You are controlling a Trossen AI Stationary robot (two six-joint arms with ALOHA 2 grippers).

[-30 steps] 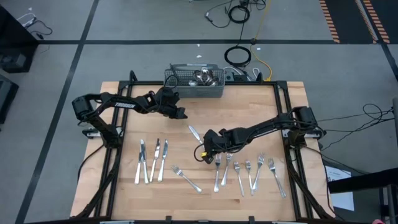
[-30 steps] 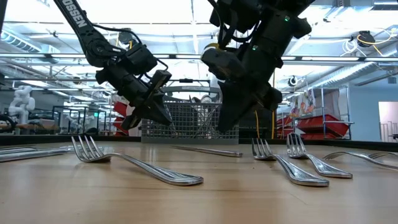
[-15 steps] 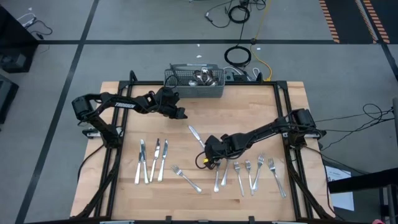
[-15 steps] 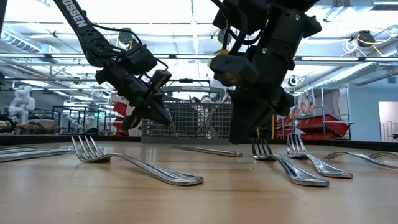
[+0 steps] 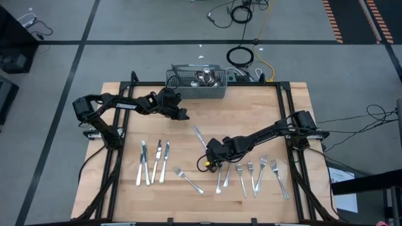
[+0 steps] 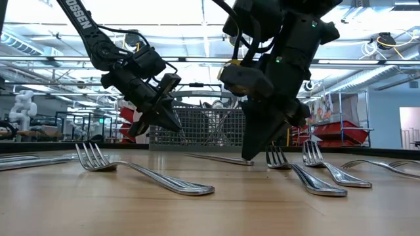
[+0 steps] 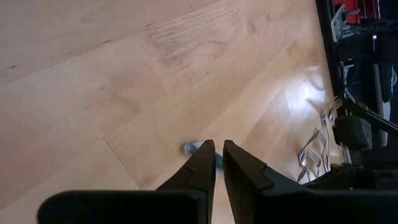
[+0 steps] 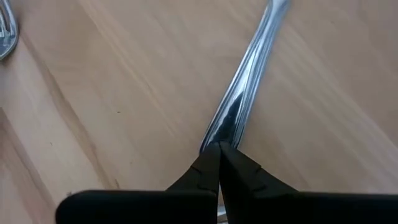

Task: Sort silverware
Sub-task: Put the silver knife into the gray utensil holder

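**Right hand clamped on a knife at mid-surface**

While your left hand [image 5: 184,116] hovers in front of the wire basket [image 5: 196,83], its fingers sit nearly together with a thin gap and nothing between them. Left of centre, four knives [image 5: 154,162] lie side by side on the wooden surface [image 5: 125,194]. A lone fork [image 5: 188,180] rests just right of them. At the middle, your right hand [image 8: 219,148] is down low, fingers pinched tight on the handle end of a knife [image 5: 200,136]. Further right, a row of forks [image 5: 254,174] lines the near edge. More silverware [image 5: 206,77] sits in the basket.
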